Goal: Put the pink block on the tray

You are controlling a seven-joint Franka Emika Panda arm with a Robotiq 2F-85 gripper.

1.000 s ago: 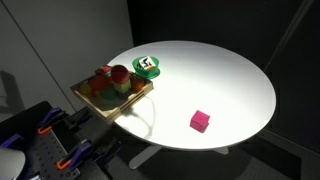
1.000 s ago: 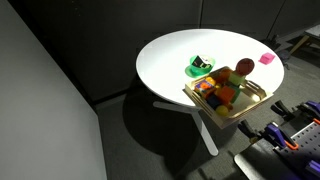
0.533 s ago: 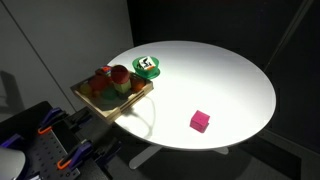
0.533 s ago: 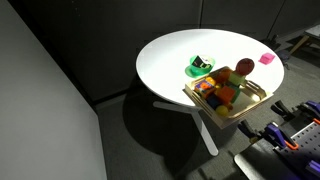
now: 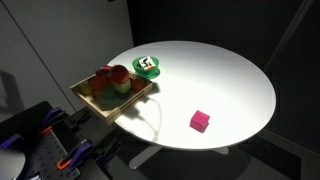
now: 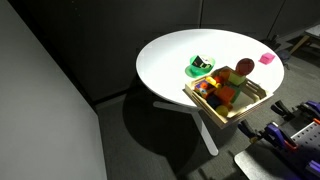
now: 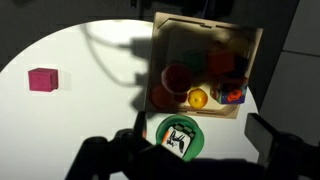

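Dark walls and a dark floor surround one round white table (image 5: 220,70), smooth and matte, seen in both exterior views (image 6: 170,55).

On it lie three separate things. One pink block (image 5: 200,121), a small plain-faced cube, sits alone on the bare top near the table's edge, well apart from everything else and touched by nothing. One tray (image 5: 95,107), square, shallow, of light wood with low rims, overhangs the table's edge at the left in that view. One round green bowl (image 5: 149,67) with a white and black block in it lies just beside the tray's far corner.

Only the wrist view looks straight down into the tray (image 7: 190,40). There the toy fruit separates into a round red piece (image 7: 175,78), a small yellow one (image 7: 198,98), a green one (image 7: 220,62) and at least one more, part orange, in the right near corner. The exterior views show the fruit only as a red, green, orange and yellow heap (image 6: 228,85).

Only the wrist view shows the gripper (image 7: 195,142), two dark blurred fingers (image 7: 272,135) spread wide with nothing between them, above the bowl (image 7: 180,137). The pink block (image 7: 43,80) lies far off to the left there. In an exterior view it sits at the far right (image 6: 266,59).
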